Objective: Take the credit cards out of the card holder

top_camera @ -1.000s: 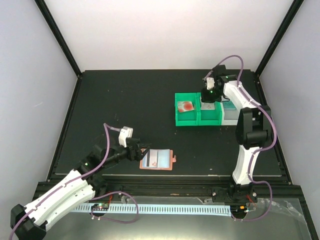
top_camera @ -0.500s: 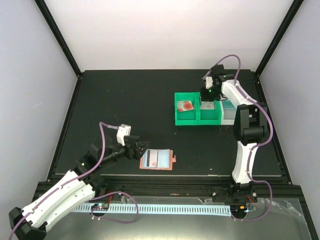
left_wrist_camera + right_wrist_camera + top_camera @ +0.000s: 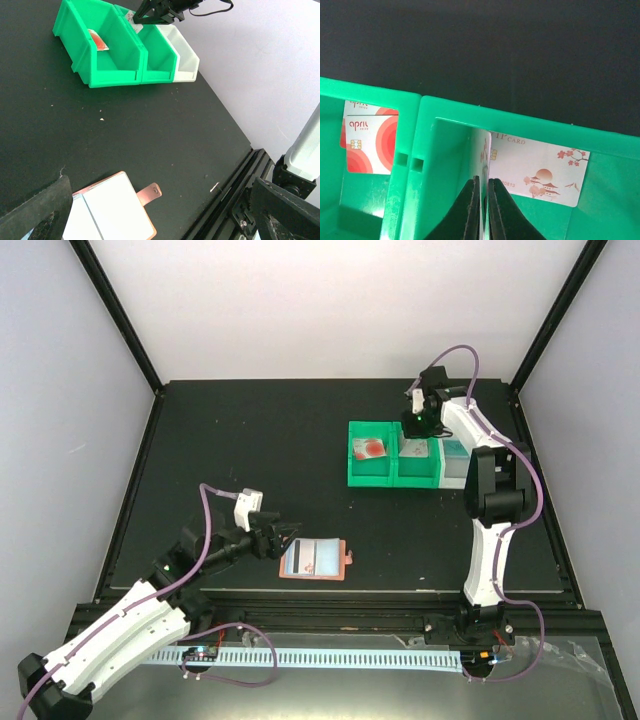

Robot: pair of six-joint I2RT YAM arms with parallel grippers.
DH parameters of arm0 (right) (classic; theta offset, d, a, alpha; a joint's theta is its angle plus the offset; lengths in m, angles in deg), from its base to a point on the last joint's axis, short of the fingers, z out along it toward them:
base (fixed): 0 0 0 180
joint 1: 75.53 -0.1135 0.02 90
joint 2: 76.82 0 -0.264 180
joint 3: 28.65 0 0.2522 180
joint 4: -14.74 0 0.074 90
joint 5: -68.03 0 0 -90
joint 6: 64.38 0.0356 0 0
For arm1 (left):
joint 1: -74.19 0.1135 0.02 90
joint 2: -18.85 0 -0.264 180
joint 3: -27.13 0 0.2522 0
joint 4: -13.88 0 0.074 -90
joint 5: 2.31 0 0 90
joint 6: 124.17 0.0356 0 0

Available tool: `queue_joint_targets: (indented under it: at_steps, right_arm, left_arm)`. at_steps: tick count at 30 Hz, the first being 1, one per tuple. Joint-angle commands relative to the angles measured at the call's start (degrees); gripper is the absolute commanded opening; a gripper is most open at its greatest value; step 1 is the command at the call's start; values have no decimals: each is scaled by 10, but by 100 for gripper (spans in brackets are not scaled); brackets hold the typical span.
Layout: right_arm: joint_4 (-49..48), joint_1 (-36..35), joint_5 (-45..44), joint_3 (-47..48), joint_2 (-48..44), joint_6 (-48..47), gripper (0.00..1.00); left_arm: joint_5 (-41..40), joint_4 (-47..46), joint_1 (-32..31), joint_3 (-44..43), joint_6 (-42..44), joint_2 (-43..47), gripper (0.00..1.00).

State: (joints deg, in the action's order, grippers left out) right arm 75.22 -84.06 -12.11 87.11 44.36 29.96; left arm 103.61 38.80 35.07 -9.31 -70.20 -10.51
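The salmon-pink card holder lies open near the table's front edge, with pale inner pockets and its snap tab to the right. It also shows in the left wrist view. My left gripper is open and empty just left of it, its fingers apart. My right gripper is shut on a whitish credit card, held edge-on over the middle green bin. Another whitish card with reddish marks lies flat in that bin. Red-and-white cards lie in the left green bin.
A white bin stands against the right side of the two green bins at the back right. A black rail runs along the table's front edge. Pale walls enclose the table on three sides.
My right gripper has shifted slightly towards the back with the card over the middle bin. My left arm has edged a little to the left. The card holder has not moved.
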Motion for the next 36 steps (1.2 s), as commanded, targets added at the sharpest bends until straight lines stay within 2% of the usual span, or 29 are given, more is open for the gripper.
queue_joint_targets:
  at_steps: [1,13,16,23,30,36]
  right_arm:
    - [-17,3,-29,11,7,5,11]
    - [-11,3,-71,10,-30,26,23]
    - [-7,2,-70,15,-45,47,26]
    - [45,2,-81,48,-58,111,33]
    - [29,-10,-10,-45,-168,179,35]
    - [26,-54,5,-139,-263,181,35]
  left_arm:
    - [11,6,2,-18,-10,4,99]
    - [-23,26,2,-30,-31,7,98]
    - [-48,48,2,-38,-40,-6,97]
    - [-44,102,2,-90,-9,-60,97]
    - [2,146,2,-94,8,-110,91]
    - [9,156,2,-73,21,-125,89]
